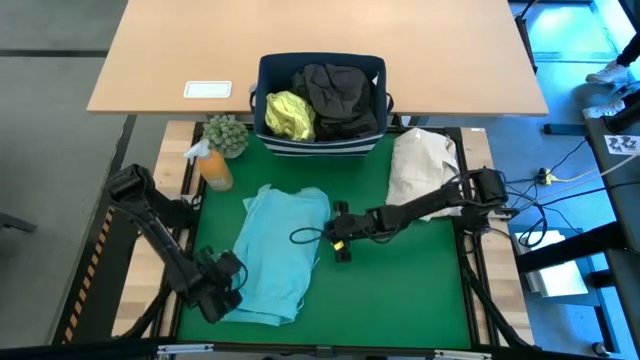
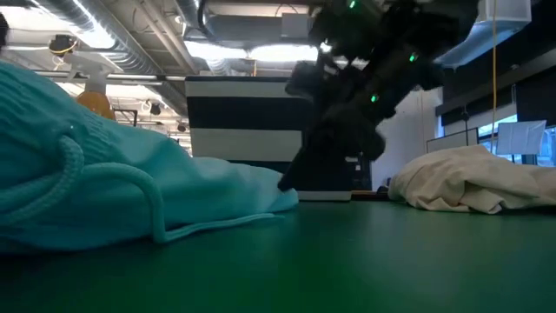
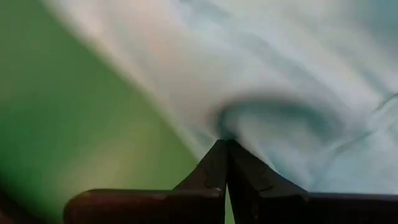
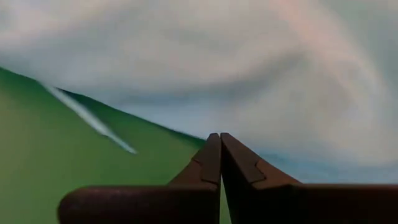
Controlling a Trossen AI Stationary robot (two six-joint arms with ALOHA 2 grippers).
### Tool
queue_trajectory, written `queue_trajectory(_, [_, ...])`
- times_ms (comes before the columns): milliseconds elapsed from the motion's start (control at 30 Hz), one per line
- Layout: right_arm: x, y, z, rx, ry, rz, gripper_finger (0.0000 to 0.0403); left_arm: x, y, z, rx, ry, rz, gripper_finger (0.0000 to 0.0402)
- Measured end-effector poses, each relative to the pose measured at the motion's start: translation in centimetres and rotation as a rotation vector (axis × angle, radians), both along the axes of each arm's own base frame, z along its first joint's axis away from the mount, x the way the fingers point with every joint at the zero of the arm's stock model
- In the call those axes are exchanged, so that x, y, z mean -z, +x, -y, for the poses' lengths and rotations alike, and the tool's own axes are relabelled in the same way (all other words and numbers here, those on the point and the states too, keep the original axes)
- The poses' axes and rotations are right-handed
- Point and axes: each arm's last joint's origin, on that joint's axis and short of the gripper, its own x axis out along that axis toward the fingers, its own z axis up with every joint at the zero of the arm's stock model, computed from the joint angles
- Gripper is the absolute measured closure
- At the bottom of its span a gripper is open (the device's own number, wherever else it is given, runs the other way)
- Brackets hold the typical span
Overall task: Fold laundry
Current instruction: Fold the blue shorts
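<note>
Both grippers are working the turquoise garment point(image 1: 278, 250), which lies spread on the green counter point(image 1: 400, 280) in front of the bin point(image 1: 320, 145). Left gripper point(image 3: 225, 144) is moving at the garment's near left corner, its fingers pressed together on a puckered pinch of turquoise cloth. Right gripper point(image 4: 220, 138) is moving at the garment's right edge, fingers pressed together too; the wrist view shows the tips meeting at the cloth's border, but whether any fabric is caught between them cannot be told.

Judging from this, the step in hand is shifting and straightening the turquoise garment. To do it well, each pinch should catch only the layers meant to move, and the right hold wants confirming before any lift. Both arms should then rise together and travel evenly, keeping the edge taut so the cloth lands flat, not bunched. A dark cord point(image 1: 305, 236) trails near the right gripper; it could snag.

The yellow-green shirt point(image 1: 288, 115) and dark garments point(image 1: 345, 98) wait in the bin.
</note>
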Motion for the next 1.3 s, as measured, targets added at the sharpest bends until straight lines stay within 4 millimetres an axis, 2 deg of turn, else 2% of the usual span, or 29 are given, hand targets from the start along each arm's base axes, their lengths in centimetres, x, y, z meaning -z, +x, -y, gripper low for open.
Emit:
queue_trajectory(167, [0.6,0.3,3.0,0.079,-0.004,-0.023,0.0395,1.6,2.4,-0.7,0.083,-0.119,0.131,0.04])
queue_trajectory(367, [0.5,0.3,6.2,0.138,-0.009,-0.024,0.0395,1.4,4.8,-1.9,0.182,-0.118,0.217,0.04])
queue_trajectory(467, [0.2,0.1,6.9,0.134,0.018,-0.036,0.0395,0.9,5.6,-2.2,0.227,-0.11,0.226,0.04])
queue_trajectory(567, [-0.9,-0.3,6.8,0.121,0.018,-0.029,0.0395,0.3,5.9,-2.2,0.255,-0.093,0.209,0.04])
queue_trajectory(800, [-4.9,-1.6,4.6,0.093,-0.044,0.025,0.0395,-2.4,6.0,-2.2,0.26,-0.022,0.098,0.04])
queue_trajectory(967, [-7.0,-2.5,1.7,-0.022,-0.084,0.07,0.0395,-4.9,5.9,-2.0,0.264,0.037,0.051,0.04])
queue_trajectory(1133, [-7.4,-3.2,-2.3,-0.162,-0.136,0.087,0.0395,-6.5,5.7,-0.6,0.334,0.09,0.128,0.04])
queue_trajectory(1300, [-7.4,-4.0,-5.3,-0.217,-0.166,0.098,0.0395,-6.5,4.8,1.3,0.381,0.098,0.238,0.04])
